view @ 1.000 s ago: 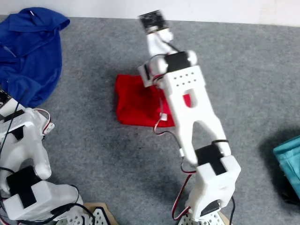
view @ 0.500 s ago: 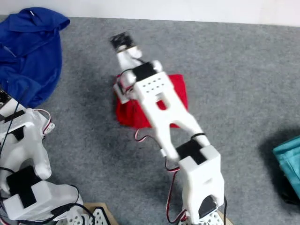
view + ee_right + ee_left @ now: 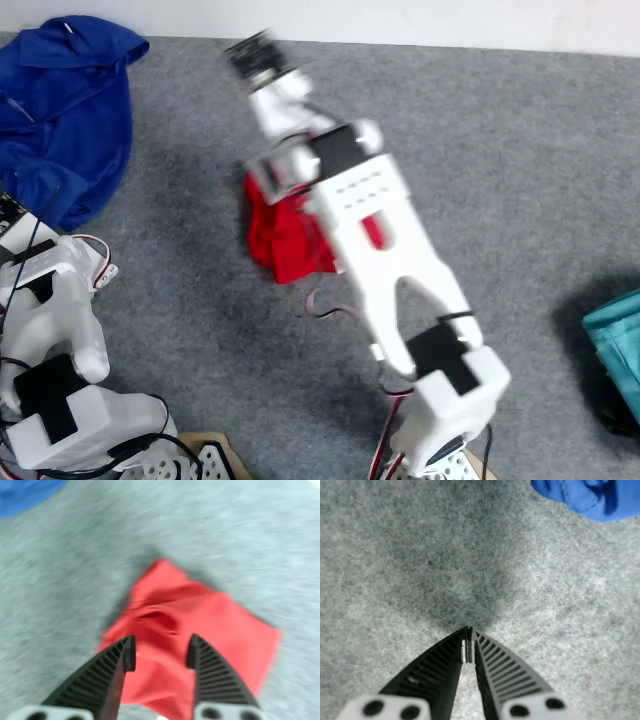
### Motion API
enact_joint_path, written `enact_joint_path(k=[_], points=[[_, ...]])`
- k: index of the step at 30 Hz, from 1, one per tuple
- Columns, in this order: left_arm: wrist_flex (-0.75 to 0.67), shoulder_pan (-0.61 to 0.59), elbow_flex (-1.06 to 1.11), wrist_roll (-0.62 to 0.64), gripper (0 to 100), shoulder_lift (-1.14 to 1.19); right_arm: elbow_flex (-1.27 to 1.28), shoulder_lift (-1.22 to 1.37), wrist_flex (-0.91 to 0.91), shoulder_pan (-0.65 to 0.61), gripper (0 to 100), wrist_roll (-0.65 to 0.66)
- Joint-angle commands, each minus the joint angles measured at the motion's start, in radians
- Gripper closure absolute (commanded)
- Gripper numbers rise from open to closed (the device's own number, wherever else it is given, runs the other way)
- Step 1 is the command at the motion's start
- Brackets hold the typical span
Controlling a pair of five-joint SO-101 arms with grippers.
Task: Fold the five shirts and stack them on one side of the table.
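A folded red shirt [image 3: 285, 240] lies on the grey carpet in the middle of the table, partly covered by my right arm [image 3: 375, 220] stretched over it. In the right wrist view my right gripper [image 3: 160, 652] hangs open just above the red shirt [image 3: 210, 630], nothing between its fingers. A crumpled blue shirt [image 3: 60, 110] lies at the far left corner. A teal shirt [image 3: 620, 345] shows at the right edge. My left arm [image 3: 50, 340] sits at the near left; its gripper [image 3: 468, 647] is shut over bare carpet, near the blue shirt [image 3: 590, 495].
Grey carpet [image 3: 520, 170] covers the table, with open room at the far right and between the red and blue shirts. The table's far edge meets a white wall. A bit of the blue shirt [image 3: 22, 492] shows beyond the red one.
My right arm swung left over the red shirt, then turned back and stretched farther away. The red shirt now looks more bunched at its near edge. The left arm stayed still.
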Motion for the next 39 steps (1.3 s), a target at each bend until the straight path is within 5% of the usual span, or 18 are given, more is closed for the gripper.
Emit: enact_joint_path(k=[1,9,31,39], points=[[-0.014,0.015,-0.002,-0.005,99,-0.038,-0.056,-0.087,-0.001,0.122,97.9,0.058],[-0.014,0.015,-0.002,-0.005,99,-0.038,0.008,0.048,-0.018,0.202,99.2,0.025],[-0.051,0.016,0.013,-0.005,99,-0.038,0.274,0.101,0.105,-0.09,99.1,-0.075],[-0.051,0.016,0.013,-0.005,99,-0.038,0.631,-0.05,-0.104,-0.107,99.1,-0.075]])
